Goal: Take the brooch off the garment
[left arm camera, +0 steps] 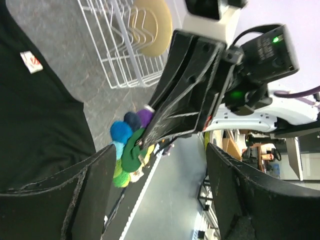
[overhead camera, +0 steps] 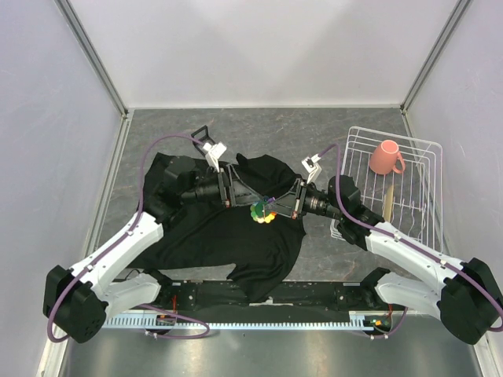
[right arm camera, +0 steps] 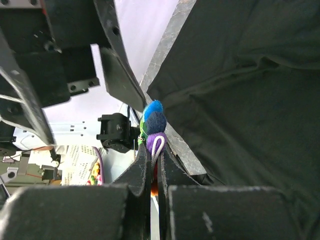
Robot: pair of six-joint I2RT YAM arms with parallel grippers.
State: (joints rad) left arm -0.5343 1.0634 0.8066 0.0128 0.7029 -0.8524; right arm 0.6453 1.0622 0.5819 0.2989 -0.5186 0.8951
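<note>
Right gripper (overhead camera: 275, 206), fingers clamped shut on the pompom brooch (overhead camera: 262, 211), holds it just right of the left gripper (overhead camera: 245, 196), gaping wide and empty, seemingly clear of the black T-shirt (overhead camera: 212, 236).

The small round brooch (overhead camera: 262, 212), a flower-like cluster of fuzzy balls in blue, navy, purple, green and yellow, is pinched between the closed fingers of the right gripper (right arm camera: 154, 152). It is held raised over the middle of the large black short-sleeved cloth T-shirt (overhead camera: 228, 236). The T-shirt lies spread and rumpled on the grey tabletop (overhead camera: 314, 133), its far part bunched into folds. A small white-and-red label (left arm camera: 31, 61) sits near its neckline.
</note>
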